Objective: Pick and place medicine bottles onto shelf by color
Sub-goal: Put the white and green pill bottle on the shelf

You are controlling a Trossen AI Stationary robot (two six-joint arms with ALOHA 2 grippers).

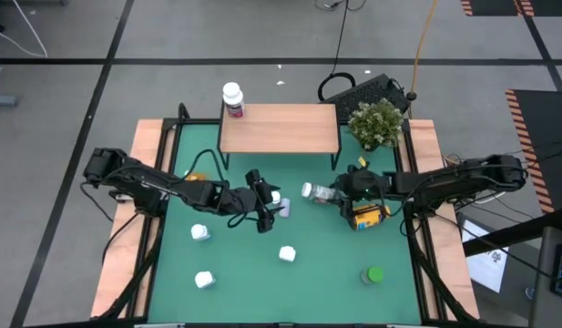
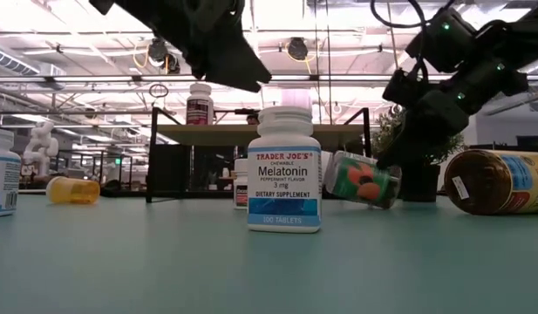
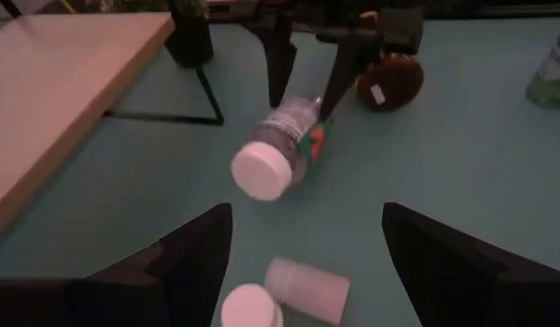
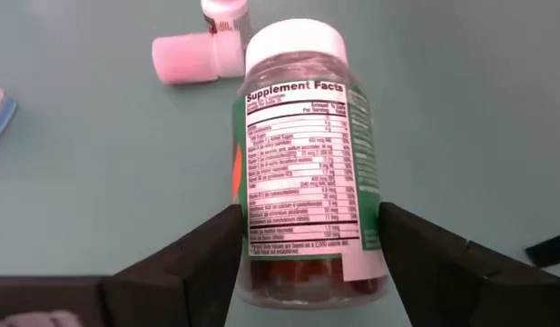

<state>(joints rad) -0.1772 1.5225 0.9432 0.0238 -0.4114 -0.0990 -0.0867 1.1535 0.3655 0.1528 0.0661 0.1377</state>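
My right gripper point(image 1: 333, 193) is shut on a green-labelled bottle with a white cap point(image 4: 302, 154), in front of the shelf point(image 1: 279, 128). My left gripper point(image 3: 307, 218) hangs open above two small white bottles point(image 3: 302, 289) mid-table, one standing and one lying, and touches nothing. One white bottle with a red label point(image 1: 232, 100) stands upright on the shelf's far left corner. An amber bottle with a yellow label point(image 1: 365, 217) lies on its side just near my right gripper. An orange bottle point(image 1: 197, 176) lies at the left, and a green one point(image 1: 373, 274) stands near right. My right gripper pinches the bottle's body near its base end point(image 4: 261, 250) between its two fingers, one on each side. The fingers come from the table's right, slanting down, and lie along the bottle. The bottle sits tilted low over the table point(image 2: 364, 181), cap toward the table's left; whether it touches the table I cannot tell.
A white Melatonin bottle point(image 2: 284, 170) stands upright near the front middle. Two more white bottles point(image 1: 199, 233) point(image 1: 204, 280) stand at the near left. A potted plant point(image 1: 376, 123) stands at the far right, beside the shelf. The shelf's wooden top is bare apart from the one bottle.
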